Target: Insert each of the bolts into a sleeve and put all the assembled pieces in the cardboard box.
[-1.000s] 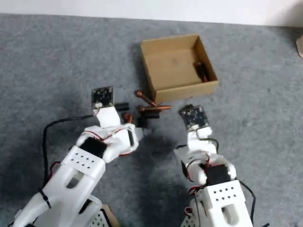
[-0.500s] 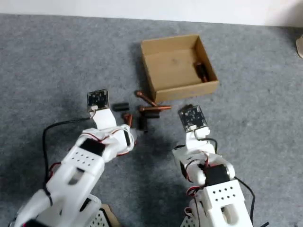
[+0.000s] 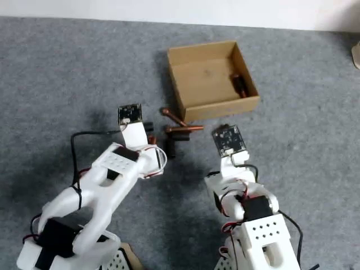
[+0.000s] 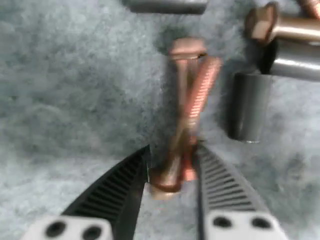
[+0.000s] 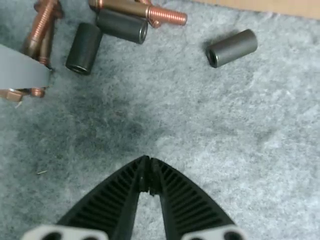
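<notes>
Left jaws are closing around two crossed bolts [image 4: 184,85], seven o'clock from the cardboard box [image 3: 222,108]; right jaws clenched, empty, above the tabletop [image 5: 240,125].

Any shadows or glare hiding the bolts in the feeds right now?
High view: even light, no glare; a soft shadow lies on the carpet between the arms. Left wrist view: a dark shadow runs beside the two crossed bolts at the left gripper, but they stay readable. Right wrist view: a faint shadow ahead of the right gripper; the sleeves show only a dull sheen.
</notes>
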Tool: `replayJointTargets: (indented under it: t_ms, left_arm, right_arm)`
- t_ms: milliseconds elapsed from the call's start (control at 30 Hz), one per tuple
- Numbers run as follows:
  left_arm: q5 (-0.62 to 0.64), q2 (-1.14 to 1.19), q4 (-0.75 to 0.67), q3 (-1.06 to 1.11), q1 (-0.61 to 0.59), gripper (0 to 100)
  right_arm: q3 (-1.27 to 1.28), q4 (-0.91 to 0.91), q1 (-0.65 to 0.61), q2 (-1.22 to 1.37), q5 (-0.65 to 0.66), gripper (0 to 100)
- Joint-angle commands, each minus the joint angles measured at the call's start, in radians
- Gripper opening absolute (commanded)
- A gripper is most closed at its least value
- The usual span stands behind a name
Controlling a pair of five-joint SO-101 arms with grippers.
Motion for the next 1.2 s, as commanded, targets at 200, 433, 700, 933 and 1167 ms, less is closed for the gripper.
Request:
replayJointTargets:
  t_ms: [200,433,700,933,1167]
  left_arm:
    - [0.003,-0.005,-0.009,-0.051,-0.039,0]
    - [-0.072,-0.065,0.098,-0.128,-0.076,1]
    - [-0.269,-0.120,0.232,-0.236,-0.079,1]
    - [-0.629,-0.137,0.227,-0.245,-0.130,1]
    - [-1.194,-0.139,0.232,-0.245,-0.255,1]
  right_arm:
    - [-0.007,-0.019,-0.010,-0.013,0.012,1.0]
    - [0.022,-0.024,-0.010,-0.013,0.012,1.0]
    - [0.024,-0.024,-0.010,-0.013,0.012,1.0]
    - [0.027,-0.024,-0.010,-0.013,0.012,1.0]
    - [0.027,-0.025,-0.010,-0.013,0.012,1.0]
